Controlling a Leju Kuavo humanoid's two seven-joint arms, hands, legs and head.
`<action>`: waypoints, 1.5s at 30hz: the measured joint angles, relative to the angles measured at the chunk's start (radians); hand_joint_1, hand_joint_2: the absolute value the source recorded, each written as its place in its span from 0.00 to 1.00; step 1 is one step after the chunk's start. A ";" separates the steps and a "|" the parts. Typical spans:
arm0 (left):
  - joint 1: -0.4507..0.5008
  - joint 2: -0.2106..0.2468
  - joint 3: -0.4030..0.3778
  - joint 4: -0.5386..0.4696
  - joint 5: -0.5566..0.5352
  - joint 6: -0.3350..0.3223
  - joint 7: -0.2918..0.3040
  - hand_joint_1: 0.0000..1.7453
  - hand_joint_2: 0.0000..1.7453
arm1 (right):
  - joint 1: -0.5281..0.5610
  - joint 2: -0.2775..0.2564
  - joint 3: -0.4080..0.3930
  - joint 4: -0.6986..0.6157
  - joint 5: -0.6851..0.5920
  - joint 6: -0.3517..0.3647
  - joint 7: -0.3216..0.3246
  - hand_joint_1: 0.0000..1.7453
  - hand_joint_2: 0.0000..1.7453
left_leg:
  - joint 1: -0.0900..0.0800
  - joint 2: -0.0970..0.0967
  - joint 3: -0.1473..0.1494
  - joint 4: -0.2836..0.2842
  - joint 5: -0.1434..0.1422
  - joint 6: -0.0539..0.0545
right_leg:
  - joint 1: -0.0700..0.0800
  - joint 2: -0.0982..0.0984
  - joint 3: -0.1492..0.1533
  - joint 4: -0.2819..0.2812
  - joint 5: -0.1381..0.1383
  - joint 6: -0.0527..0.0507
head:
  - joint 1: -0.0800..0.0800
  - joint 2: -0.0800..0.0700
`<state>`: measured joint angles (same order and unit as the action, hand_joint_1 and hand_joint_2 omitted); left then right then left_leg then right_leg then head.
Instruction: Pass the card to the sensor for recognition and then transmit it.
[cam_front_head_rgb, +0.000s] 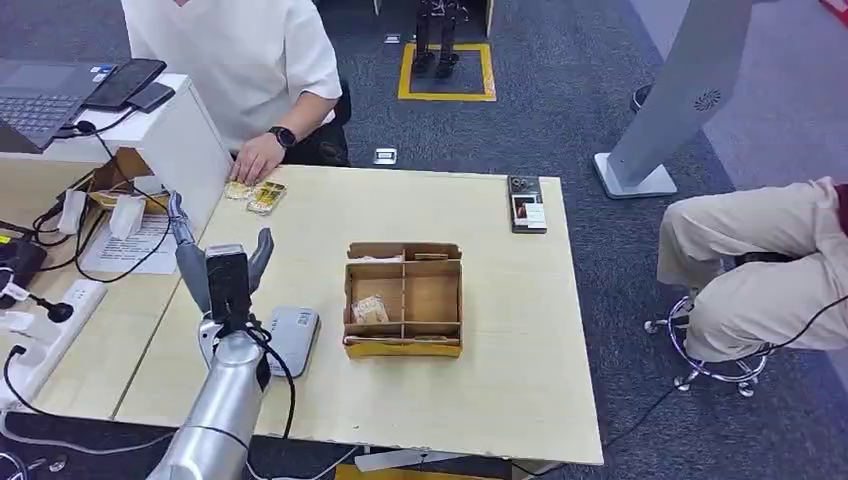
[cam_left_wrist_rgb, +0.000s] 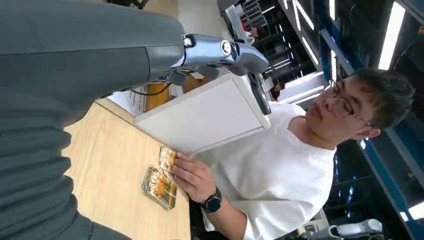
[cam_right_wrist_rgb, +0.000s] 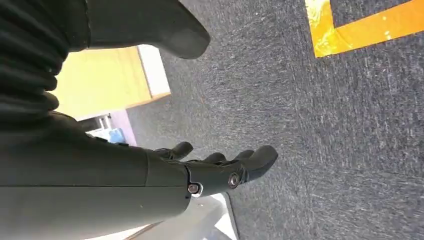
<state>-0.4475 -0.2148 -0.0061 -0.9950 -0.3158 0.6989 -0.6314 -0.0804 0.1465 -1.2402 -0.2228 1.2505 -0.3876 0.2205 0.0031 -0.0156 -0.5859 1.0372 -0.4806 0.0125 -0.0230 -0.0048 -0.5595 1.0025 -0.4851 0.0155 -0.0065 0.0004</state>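
Observation:
Two yellow-patterned cards (cam_front_head_rgb: 257, 194) lie at the table's far left edge, and a person's hand (cam_front_head_rgb: 256, 158) rests by them. The left wrist view shows those cards (cam_left_wrist_rgb: 160, 183) with the person's fingers (cam_left_wrist_rgb: 191, 174) on one. The grey sensor (cam_front_head_rgb: 294, 336) lies flat on the table near its front left. My left hand (cam_front_head_rgb: 218, 266) is raised above the table's left side, just left of the sensor, fingers spread and holding nothing; its fingers (cam_left_wrist_rgb: 221, 50) stretch toward the white cabinet. My right hand (cam_right_wrist_rgb: 210, 172) hangs over the carpet, fingers loosely extended and empty.
A cardboard divider box (cam_front_head_rgb: 404, 298) sits mid-table with a small packet (cam_front_head_rgb: 369, 309) in one compartment. A dark phone-like device (cam_front_head_rgb: 526, 203) lies at the far right. A white cabinet (cam_front_head_rgb: 180, 140) with a laptop stands left. A second person (cam_front_head_rgb: 760, 270) sits on the right.

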 joint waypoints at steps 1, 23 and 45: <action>0.010 -0.002 -0.002 -0.013 0.006 0.000 -0.005 0.00 1.00 | 0.000 0.000 0.000 0.000 -0.002 0.000 0.000 0.00 1.00 | 0.000 0.000 0.000 0.000 0.000 0.000 | 0.000 0.000 0.000 0.000 0.000 0.000 | 0.000 0.000; 0.353 0.002 -0.193 -0.456 0.190 -0.012 -0.060 0.00 1.00 | 0.007 0.009 -0.028 0.003 -0.035 -0.029 -0.004 0.00 1.00 | 0.000 0.001 0.000 0.000 -0.001 0.000 | 0.000 0.000 -0.001 0.000 -0.001 0.000 | 0.000 0.000; 0.450 0.024 -0.269 -0.502 -0.139 -0.002 -0.069 0.00 1.00 | 0.011 0.009 -0.041 0.003 -0.028 -0.026 -0.014 0.00 1.00 | 0.000 0.001 -0.001 0.000 -0.001 0.000 | 0.000 0.000 -0.001 0.000 -0.001 0.000 | 0.000 0.000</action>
<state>0.0025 -0.1911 -0.2754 -1.4969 -0.4547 0.6966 -0.7004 -0.0690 0.1556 -1.2814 -0.2197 1.2222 -0.4135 0.2068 0.0032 -0.0149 -0.5866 1.0370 -0.4819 0.0121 -0.0229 -0.0045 -0.5604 1.0023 -0.4858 0.0156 -0.0061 0.0004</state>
